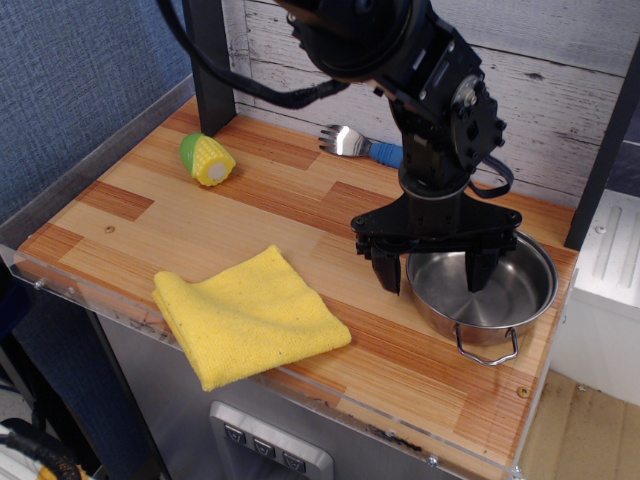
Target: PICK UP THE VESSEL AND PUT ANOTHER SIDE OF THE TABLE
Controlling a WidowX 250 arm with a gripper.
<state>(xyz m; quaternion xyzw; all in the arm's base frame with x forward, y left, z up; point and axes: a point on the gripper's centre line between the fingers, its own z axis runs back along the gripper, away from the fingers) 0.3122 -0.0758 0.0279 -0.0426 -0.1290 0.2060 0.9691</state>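
Observation:
The vessel [500, 300], a shallow shiny steel pot with wire loop handles, stands at the right end of the striped wood table [300, 210]. My gripper [436, 272] hangs open over the pot's left rim. One finger [388, 270] is outside the rim on the left, the other finger [478, 268] is inside the bowl. The jaws straddle the left wall and hold nothing. The pot's far handle is hidden behind my arm.
A folded yellow cloth [245, 315] lies at the front middle. A toy corn [207, 159] lies at the back left. A fork with a blue handle [358, 144] lies at the back by the white plank wall. A dark post [208, 60] stands at the back left.

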